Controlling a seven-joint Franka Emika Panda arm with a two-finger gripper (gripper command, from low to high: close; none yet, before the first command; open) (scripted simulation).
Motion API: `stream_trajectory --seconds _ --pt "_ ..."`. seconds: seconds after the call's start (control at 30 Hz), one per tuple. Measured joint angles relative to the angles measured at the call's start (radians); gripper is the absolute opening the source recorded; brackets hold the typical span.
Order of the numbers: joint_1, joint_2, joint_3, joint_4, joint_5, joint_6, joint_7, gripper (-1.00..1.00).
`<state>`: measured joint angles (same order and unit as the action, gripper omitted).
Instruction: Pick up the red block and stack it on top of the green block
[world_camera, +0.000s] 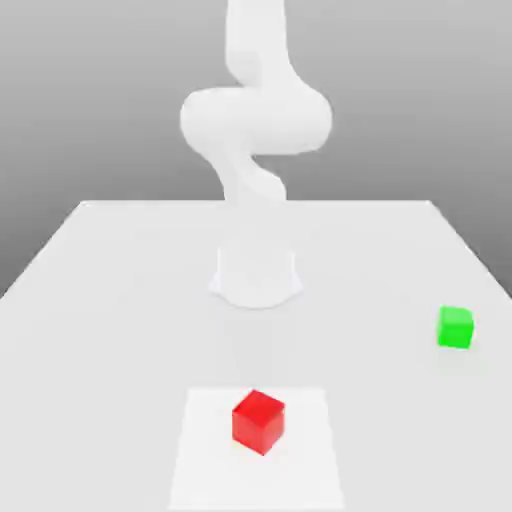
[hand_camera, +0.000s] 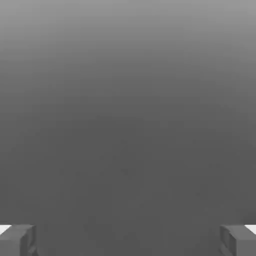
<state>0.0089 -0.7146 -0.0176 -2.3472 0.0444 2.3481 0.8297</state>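
So the arm (world_camera: 255, 130) is standing tall at the back of the white table (world_camera: 120, 270), stretched up out of the top of the picture and nowhere near either cube, which looks like a start pose to me. The red block (world_camera: 259, 421) is sitting on a paler square patch (world_camera: 200, 450) near the front edge, turned a bit so 1 corner is pointing forward. The green block (world_camera: 455, 327) is resting well apart from it, off toward the exterior view's right and a little further back. Both are lying flat on the table with nothing touching them.

In the hand view the gripper (hand_camera: 128, 240) is spread wide, its 2 fingertips (hand_camera: 20, 240) sitting at opposite edges with only grey haze between them, so it's holding nothing and isn't aiming at the table. My guess is the wide spread is there so it can drop straight over the red one.
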Motion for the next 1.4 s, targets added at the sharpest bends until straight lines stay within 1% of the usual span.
stream_trajectory --seconds 0.23,0.4,0.53,0.67,0.77,0.9,0.93,1.17,1.4 --pt "0.017 0.277 -0.009 -0.143 0.115 0.148 0.111 0.00" --pt "0.012 0.462 0.019 -0.242 0.140 0.252 0.226 0.00" --pt "-0.004 0.603 0.043 -0.323 0.099 0.340 0.361 0.00" --pt "-0.019 0.732 0.037 -0.394 -0.023 0.429 0.542 0.00" --pt "-0.012 0.819 0.027 -0.392 -0.053 0.502 0.575 0.00" --pt "-0.008 0.940 0.023 -0.377 -0.058 0.604 0.581 0.00" --pt "-0.008 0.965 0.023 -0.374 -0.057 0.625 0.581 -1.00" --pt "-0.009 0.968 0.024 -0.374 -0.060 0.629 0.584 -1.00" --pt "-0.012 0.780 0.029 -0.400 -0.051 0.469 0.577 -1.00"
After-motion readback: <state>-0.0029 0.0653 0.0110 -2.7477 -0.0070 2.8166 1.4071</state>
